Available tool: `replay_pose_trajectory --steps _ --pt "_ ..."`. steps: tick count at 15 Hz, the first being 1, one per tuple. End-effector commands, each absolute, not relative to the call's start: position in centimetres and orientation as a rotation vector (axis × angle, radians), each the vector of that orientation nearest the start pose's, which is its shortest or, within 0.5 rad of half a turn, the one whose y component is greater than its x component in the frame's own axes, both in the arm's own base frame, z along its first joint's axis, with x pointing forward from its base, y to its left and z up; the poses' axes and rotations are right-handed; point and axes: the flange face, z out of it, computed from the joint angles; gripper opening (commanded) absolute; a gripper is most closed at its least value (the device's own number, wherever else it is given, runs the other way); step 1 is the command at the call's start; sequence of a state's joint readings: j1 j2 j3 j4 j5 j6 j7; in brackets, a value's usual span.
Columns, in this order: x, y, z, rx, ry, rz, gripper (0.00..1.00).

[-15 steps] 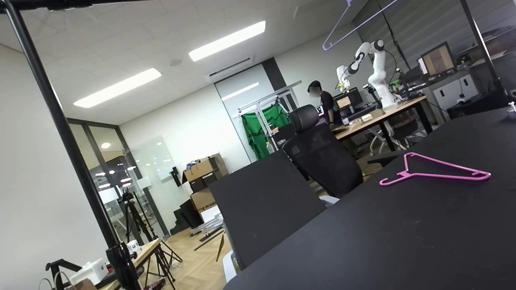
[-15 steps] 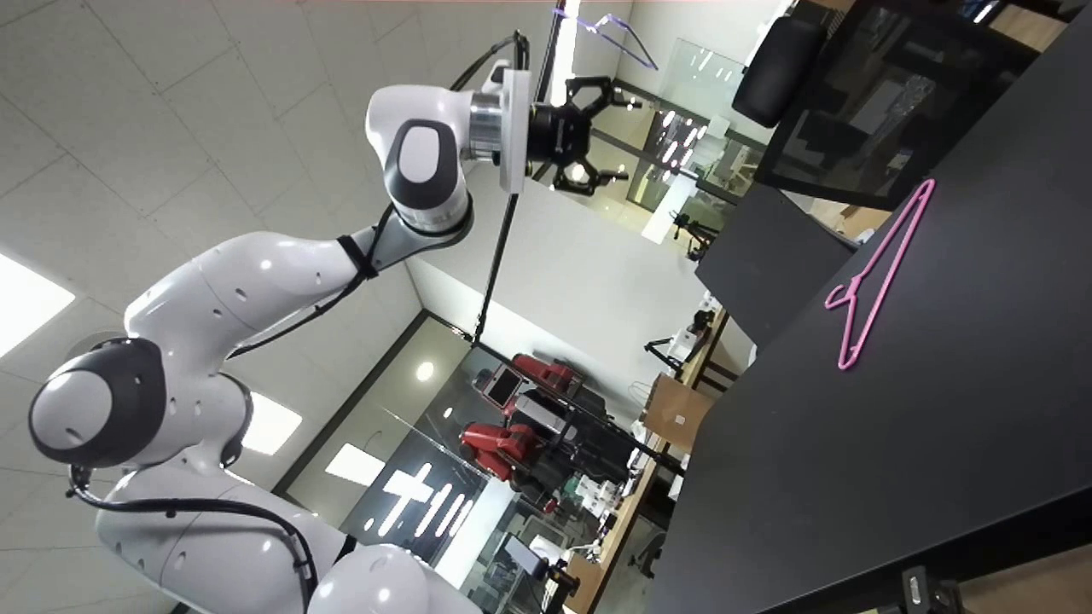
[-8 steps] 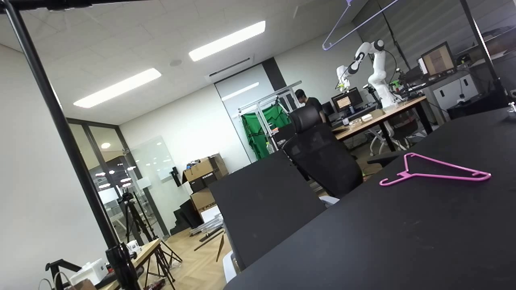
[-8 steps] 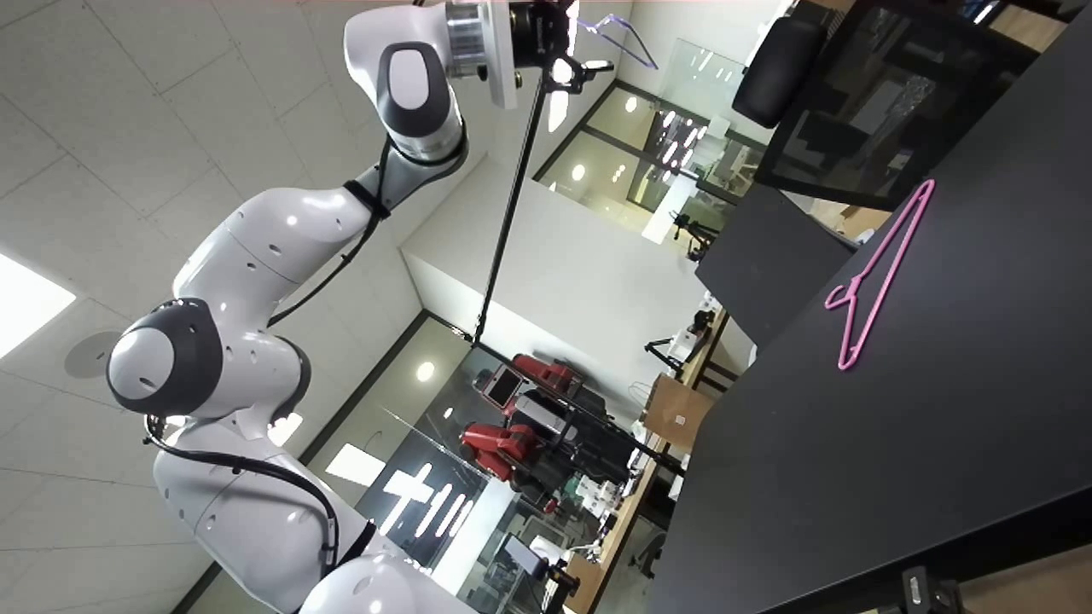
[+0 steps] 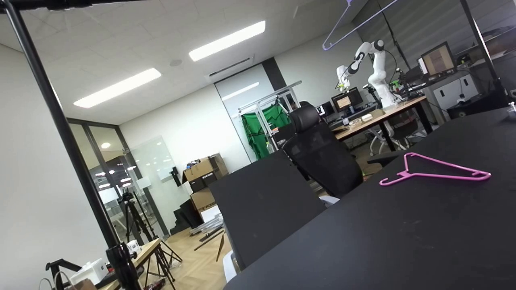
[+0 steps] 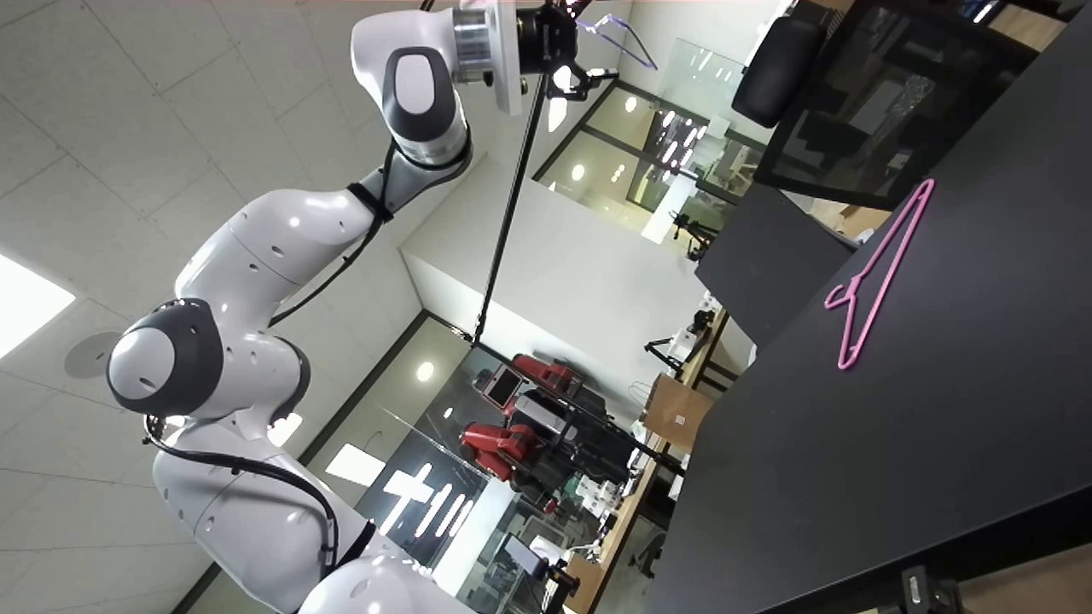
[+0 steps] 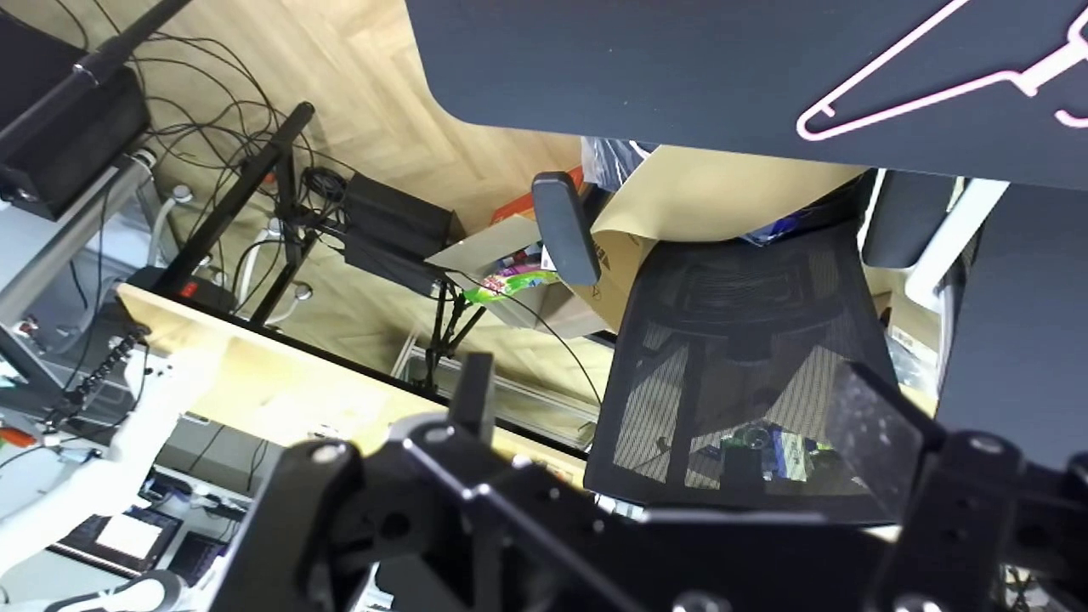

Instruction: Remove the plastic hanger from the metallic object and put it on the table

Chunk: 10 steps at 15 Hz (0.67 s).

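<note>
The thin lavender hanger (image 6: 627,51) hangs high up at the top of both exterior views (image 5: 379,13). My gripper (image 6: 597,38) is level with it at the top of an exterior view and overlaps its hook end; that end is hidden there, and depth is hard to judge. In the wrist view my gripper (image 7: 680,408) is open, with fingers (image 7: 474,395) wide apart and only background between them. The lavender hanger is out of view in the wrist view. The black table (image 6: 853,477) lies far below.
A pink-magenta hanger (image 5: 443,176) lies on the black table, also in the wrist view (image 7: 909,104). A dark pole (image 6: 512,188) runs up towards my gripper. A black mesh chair (image 5: 322,153) stands beside the table.
My gripper has moved up in the exterior view to the lavender hanger, then slightly towards the hanger. It now covers the hook end seen earlier. A background person has gone out of sight.
</note>
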<state>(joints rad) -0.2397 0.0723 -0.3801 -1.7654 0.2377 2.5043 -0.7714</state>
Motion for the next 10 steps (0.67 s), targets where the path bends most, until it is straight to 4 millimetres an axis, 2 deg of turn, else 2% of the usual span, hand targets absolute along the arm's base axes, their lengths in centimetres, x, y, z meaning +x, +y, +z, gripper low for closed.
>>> replay_pose_trajectory --steps 1,5,10 --pt "51.7 -36.1 59.5 -3.263 -0.032 -1.062 1.0" --pt "51.7 -36.1 59.4 -3.263 -0.032 -1.062 1.0" --pt "56.3 -35.8 63.7 -3.075 -0.035 -1.425 1.0"
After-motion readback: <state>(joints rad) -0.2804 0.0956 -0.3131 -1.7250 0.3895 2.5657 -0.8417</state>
